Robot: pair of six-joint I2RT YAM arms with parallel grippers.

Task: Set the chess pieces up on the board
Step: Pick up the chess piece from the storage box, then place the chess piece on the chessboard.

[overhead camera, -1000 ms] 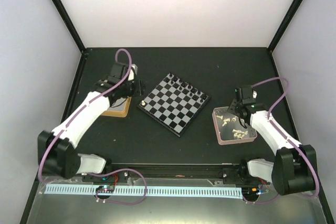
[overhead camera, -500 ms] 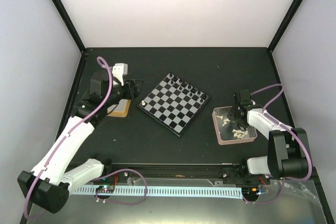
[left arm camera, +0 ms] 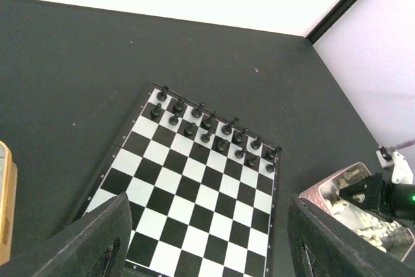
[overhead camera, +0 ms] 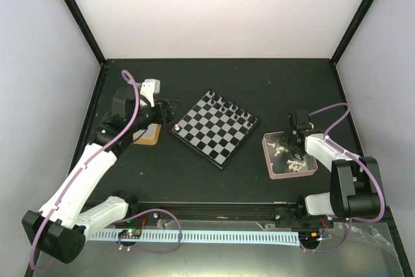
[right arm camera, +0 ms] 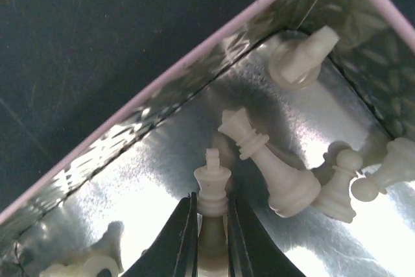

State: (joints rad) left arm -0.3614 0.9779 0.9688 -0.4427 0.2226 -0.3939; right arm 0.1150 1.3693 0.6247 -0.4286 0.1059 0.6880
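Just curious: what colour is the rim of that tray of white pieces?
Pink tray rim; right wrist view shows it best.

Top camera looks down on the board; left wrist shares it, obliquely; right wrist peers closely into the pink tray beside it.

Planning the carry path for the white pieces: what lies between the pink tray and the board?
Nothing. The top view shows only bare black table between the tray and the board.

board: diagonal, centre | black pieces: two far rows | white pieces: jumbled in tray
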